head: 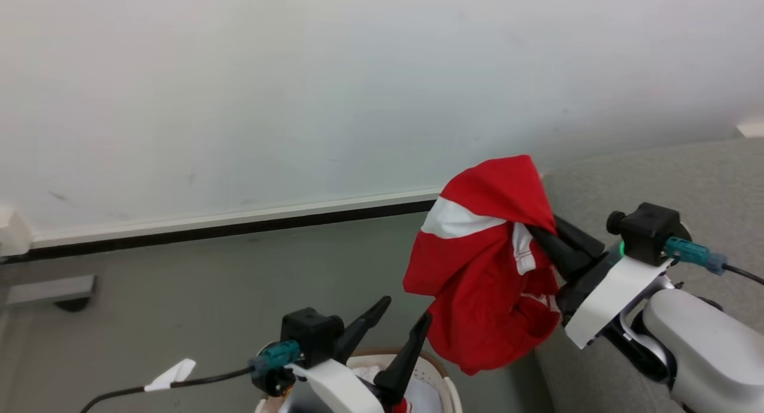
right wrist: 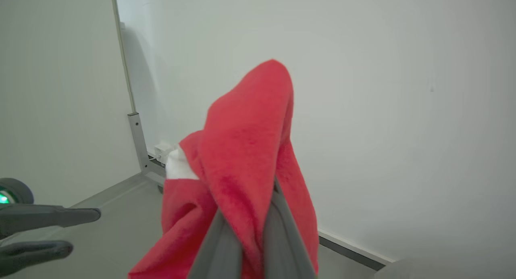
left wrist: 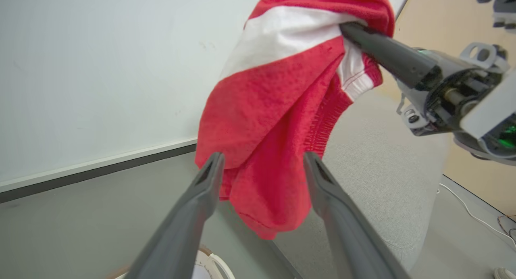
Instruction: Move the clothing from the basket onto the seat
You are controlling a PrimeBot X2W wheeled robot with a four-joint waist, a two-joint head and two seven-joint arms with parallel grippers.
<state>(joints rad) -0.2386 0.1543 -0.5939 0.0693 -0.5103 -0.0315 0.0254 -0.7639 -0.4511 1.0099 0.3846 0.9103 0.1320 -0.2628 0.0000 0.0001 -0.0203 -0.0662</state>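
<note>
1. Clothing (head: 483,264): soft, fleecy red cloth with white bands, hanging bunched and limp at centre-right of the head view.
2. Right gripper (head: 537,231): dark fingers pressed together, clamped on a fold of the clothing.
3. Left gripper (head: 407,308): tapered fingers spread apart, holding nothing, near the cloth's lower edge.
4. Basket (head: 449,382): cream plastic, brown rim, bottom centre.
5. Seat (head: 668,180): grey woven upholstery, rounded edge, right side.

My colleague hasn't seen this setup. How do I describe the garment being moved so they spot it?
Find the large grey sofa on the right of the head view. Just off its left edge, the right pincer is shut on the clothing, a bunched bundle held in the air. It is bright red with a white band, unlike the grey sofa and the cream basket below.
</note>
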